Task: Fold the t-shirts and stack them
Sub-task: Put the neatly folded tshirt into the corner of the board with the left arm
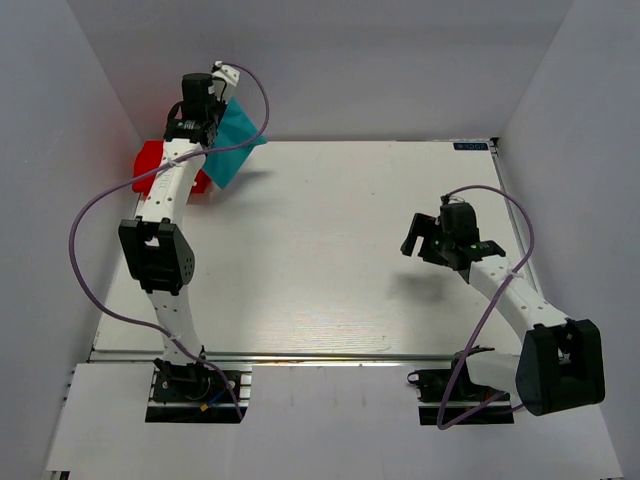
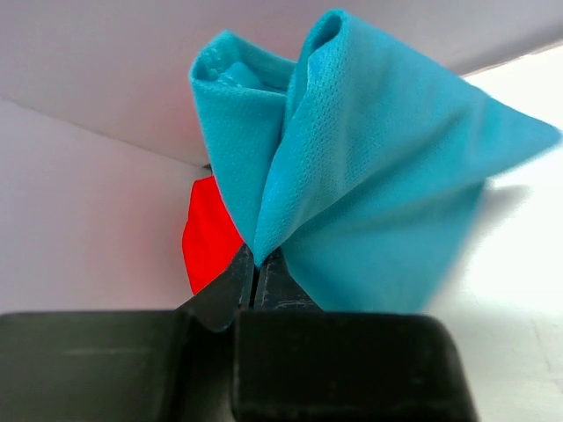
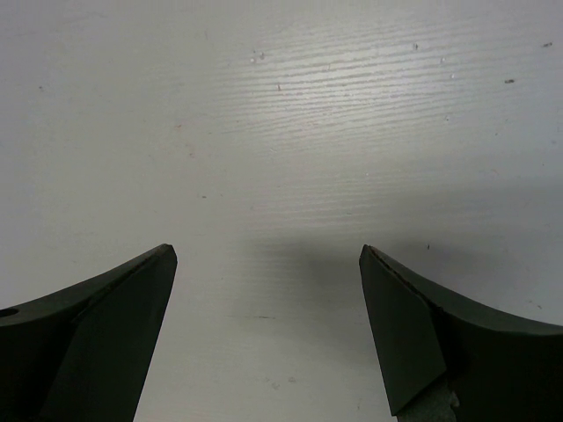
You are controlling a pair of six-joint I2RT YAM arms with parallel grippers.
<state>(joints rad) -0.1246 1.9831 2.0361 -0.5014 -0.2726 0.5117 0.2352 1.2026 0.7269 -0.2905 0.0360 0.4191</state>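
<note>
L pincer [image 2: 255, 268] clamped on soft teal cloth; R pincer [image 3: 266, 253] wide open, empty. Limp, light fabric, prob best gripped at hem corners.

Table [image 1: 330, 250]: 1, rectangular, white top with faint wood grain and a few small specks.
Walls: 3, plain pale grey. The back wall [image 1: 330, 60], left wall [image 1: 50, 150] and right wall [image 1: 590, 120] stood close around the table.
Label [image 1: 472, 146]: 1, small, dark, sat at the table's far right corner.
Rail [image 1: 330, 356]: 1, metal, ran along the near edge.
Light: soft and even, and cast faint shadows on the tabletop.
</note>
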